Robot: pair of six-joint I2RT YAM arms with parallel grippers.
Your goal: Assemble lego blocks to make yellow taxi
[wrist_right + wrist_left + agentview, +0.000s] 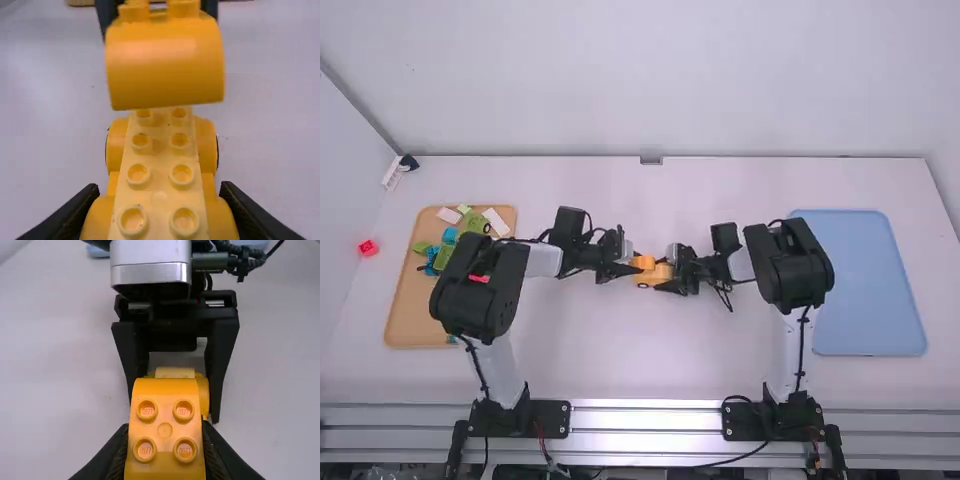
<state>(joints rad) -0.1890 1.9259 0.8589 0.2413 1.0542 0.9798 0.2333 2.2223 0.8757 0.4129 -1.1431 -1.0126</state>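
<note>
My left gripper (626,268) is shut on a curved yellow brick (643,262) near the table's middle. In the left wrist view, that gripper (165,452) grips the four-studded brick (165,415) by its sides. Facing it, my right gripper (672,283) is shut on the yellow wheeled car base (653,278). The right wrist view has this gripper (160,212) around the near end of the base, which carries a paler studded strip (160,170). The curved brick (165,65) is over the base's far end; whether they touch, I cannot tell.
A brown tray (410,320) at the left holds several green, blue and pale blocks, partly behind the left arm. A red block (368,248) lies farther left. A blue tray (865,280) is at the right.
</note>
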